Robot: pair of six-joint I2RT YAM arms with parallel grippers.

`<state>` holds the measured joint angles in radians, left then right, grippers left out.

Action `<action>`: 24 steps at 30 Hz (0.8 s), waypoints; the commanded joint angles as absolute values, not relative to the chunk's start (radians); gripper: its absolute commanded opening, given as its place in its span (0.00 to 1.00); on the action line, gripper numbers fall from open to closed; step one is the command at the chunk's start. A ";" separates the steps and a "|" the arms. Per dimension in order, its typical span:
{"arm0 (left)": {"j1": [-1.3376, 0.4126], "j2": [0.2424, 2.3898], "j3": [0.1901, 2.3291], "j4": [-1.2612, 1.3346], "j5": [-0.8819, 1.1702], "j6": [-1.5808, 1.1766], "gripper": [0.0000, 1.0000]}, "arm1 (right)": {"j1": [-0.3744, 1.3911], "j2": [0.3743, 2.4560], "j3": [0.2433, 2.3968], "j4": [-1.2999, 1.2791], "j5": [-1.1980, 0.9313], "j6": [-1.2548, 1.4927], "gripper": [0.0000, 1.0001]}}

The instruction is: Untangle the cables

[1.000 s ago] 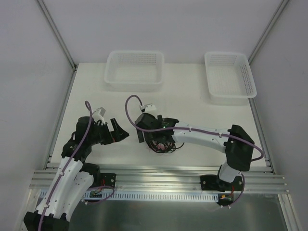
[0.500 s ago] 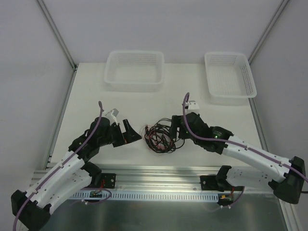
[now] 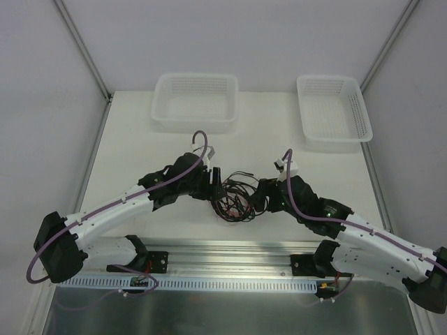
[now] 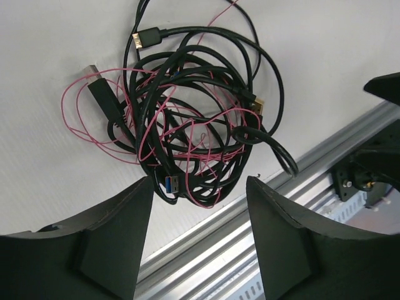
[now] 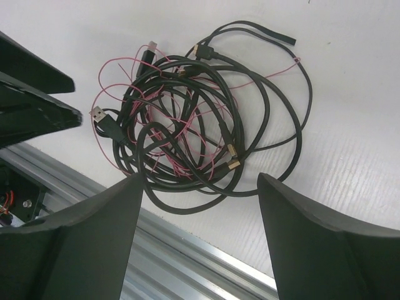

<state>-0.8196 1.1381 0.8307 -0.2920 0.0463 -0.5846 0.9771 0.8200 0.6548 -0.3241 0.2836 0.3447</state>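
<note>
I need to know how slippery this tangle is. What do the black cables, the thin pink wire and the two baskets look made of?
Black round cables: smooth rubbery or plastic jacket, judging by the soft sheen; their gold-coloured plug tips look metal. Thin pink wire: probably plastic-insulated, kinking in fine loops. Two white mesh baskets: moulded plastic, perforated walls.

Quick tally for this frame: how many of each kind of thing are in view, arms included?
White baskets: 2
Tangled cable bundle (black and pink strands, too knotted to count singly): 1
Robot arms: 2
Total: 5
</note>
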 commanded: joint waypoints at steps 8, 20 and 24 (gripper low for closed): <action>-0.926 1.288 0.919 -0.293 -0.173 -0.486 0.49 | 0.977 0.839 0.598 -0.132 0.186 0.347 0.77; -0.939 1.247 0.956 -0.301 -0.255 -0.500 0.00 | 0.980 1.046 0.492 0.185 0.101 0.419 0.76; -0.939 1.169 0.965 -0.313 -0.230 -0.514 0.00 | 0.980 1.169 0.483 0.281 0.100 0.454 0.71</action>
<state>-0.9287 1.2495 0.9108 -0.3115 -0.2188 -0.5018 0.9775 1.1255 0.4885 0.1257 0.1196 0.4038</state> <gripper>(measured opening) 0.008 0.723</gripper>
